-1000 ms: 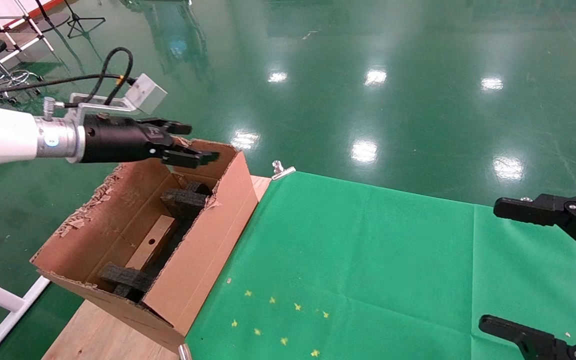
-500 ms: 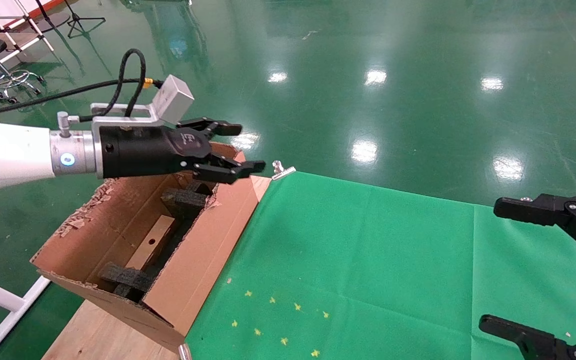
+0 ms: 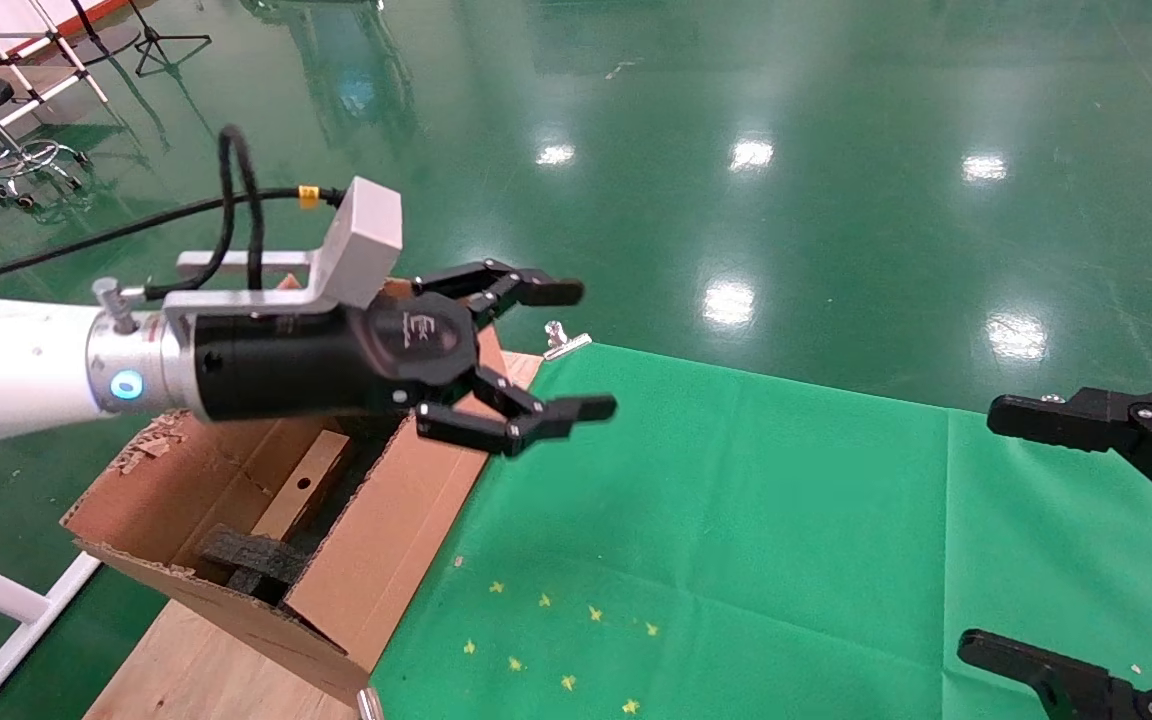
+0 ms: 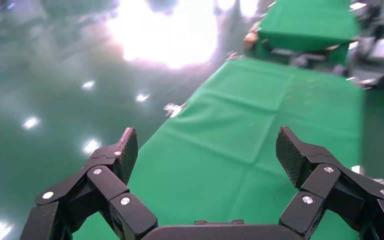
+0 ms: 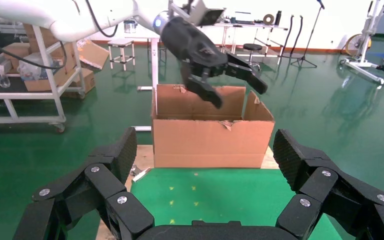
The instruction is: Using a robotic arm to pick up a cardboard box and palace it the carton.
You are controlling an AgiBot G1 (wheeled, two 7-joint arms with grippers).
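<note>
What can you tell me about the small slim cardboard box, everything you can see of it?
The cardboard box is a slim, long brown box lying inside the carton, with a small round hole in its upward face. It slants along the carton's length, between black foam blocks; the near block sits against its lower end, and its far end shows just below the left gripper. That gripper is open, above the carton's far end, and touches nothing. The right wrist view shows only the carton's outside and upper inside.
</note>
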